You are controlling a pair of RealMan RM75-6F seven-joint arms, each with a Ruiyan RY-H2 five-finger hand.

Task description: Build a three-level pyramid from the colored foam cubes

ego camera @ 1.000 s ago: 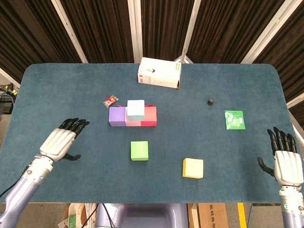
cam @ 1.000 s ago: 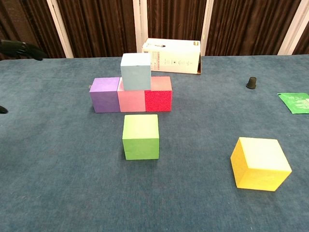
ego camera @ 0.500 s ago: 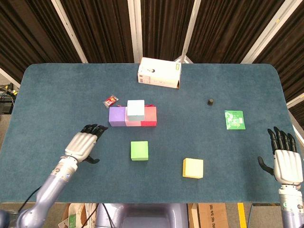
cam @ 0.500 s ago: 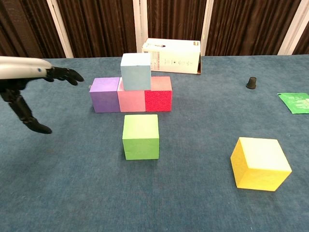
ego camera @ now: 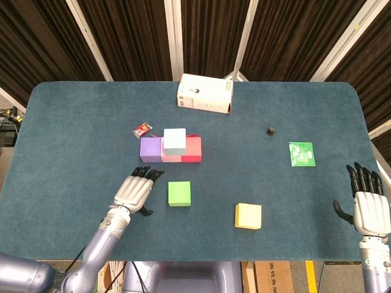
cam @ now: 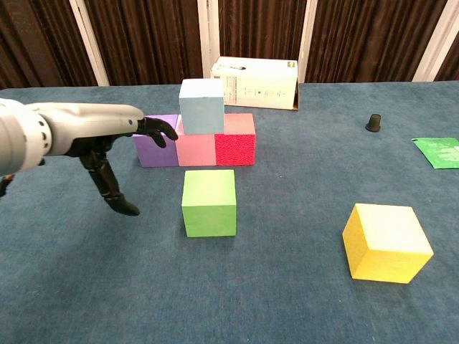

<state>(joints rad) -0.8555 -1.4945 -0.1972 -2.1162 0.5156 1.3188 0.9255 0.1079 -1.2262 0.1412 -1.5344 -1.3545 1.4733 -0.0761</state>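
A purple cube (ego camera: 150, 150), a pink cube (ego camera: 169, 156) and a red cube (ego camera: 192, 150) stand in a row, with a light blue cube (ego camera: 175, 140) on top of the pink one, slightly over the red one. A green cube (ego camera: 179, 193) lies alone in front of the row, a yellow cube (ego camera: 248, 216) further right. My left hand (ego camera: 135, 190) hovers open just left of the green cube (cam: 209, 202), fingers (cam: 159, 129) stretched toward the row and thumb hanging down. At the table's right edge my right hand (ego camera: 369, 206) hovers open, far from the cubes.
A white carton (ego camera: 205, 94) lies at the back centre. A small red packet (ego camera: 142, 129) sits behind the purple cube. A small black knob (ego camera: 270, 130) and a green packet (ego camera: 302, 154) lie to the right on the blue table (ego camera: 73, 134).
My left hand has travelled right across the table, from near the left edge to just beside the green cube. The right hand and all cubes stayed put.
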